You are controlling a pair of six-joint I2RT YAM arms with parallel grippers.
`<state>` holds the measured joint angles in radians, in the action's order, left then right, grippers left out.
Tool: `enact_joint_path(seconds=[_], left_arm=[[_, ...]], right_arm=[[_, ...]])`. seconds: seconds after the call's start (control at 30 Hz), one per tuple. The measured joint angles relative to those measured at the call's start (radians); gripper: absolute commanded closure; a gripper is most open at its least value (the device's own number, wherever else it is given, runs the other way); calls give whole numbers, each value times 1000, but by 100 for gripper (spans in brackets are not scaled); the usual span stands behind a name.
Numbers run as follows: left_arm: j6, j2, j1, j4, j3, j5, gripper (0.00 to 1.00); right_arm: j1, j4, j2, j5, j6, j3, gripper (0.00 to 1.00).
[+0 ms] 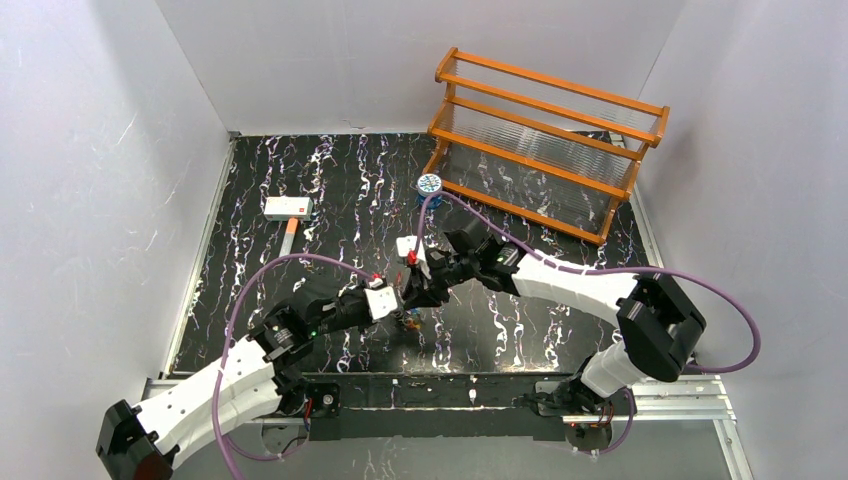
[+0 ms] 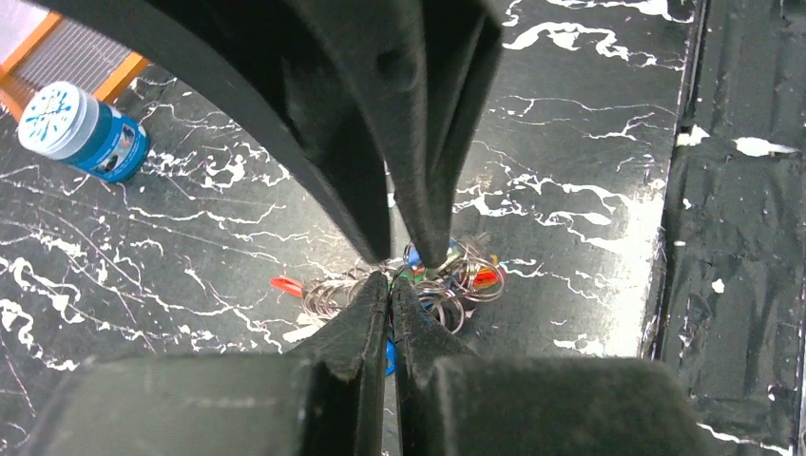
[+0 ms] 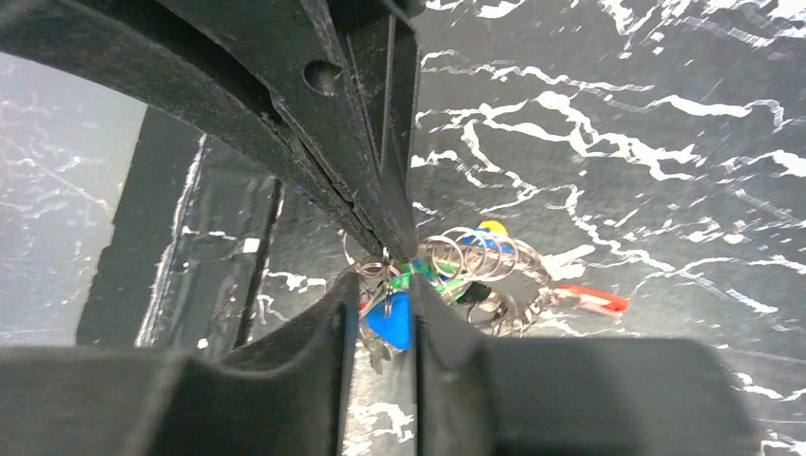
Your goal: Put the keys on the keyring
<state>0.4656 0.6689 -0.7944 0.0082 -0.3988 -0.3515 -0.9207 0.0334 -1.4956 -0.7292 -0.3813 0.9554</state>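
Keys [image 1: 411, 321] lie tangled with rings [image 3: 456, 255] at the top view's centre. Left gripper [image 2: 390, 285] is pinched shut, and right gripper [image 3: 382, 290] is narrowly parted well above a blue key [image 3: 392, 321]. Best to steady the tangle and work one key free slowly.

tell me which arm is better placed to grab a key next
Right, probably. The right fingers stand slightly parted with the blue key showing in their gap, but must come down to catch it. The left fingers are shut at the ring tangle and would have to open first.
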Motion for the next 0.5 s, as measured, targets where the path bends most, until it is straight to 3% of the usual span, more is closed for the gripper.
enact_joint_path(seconds=[0.17,0.5], left_arm=[[-102,-69,0,94,84,31,100],[-275,-158,0,373,242,48,100]], right_arm=[[46,-116,45,-17,64,-52,49],[129,-287,101,-138,173,-154,48]])
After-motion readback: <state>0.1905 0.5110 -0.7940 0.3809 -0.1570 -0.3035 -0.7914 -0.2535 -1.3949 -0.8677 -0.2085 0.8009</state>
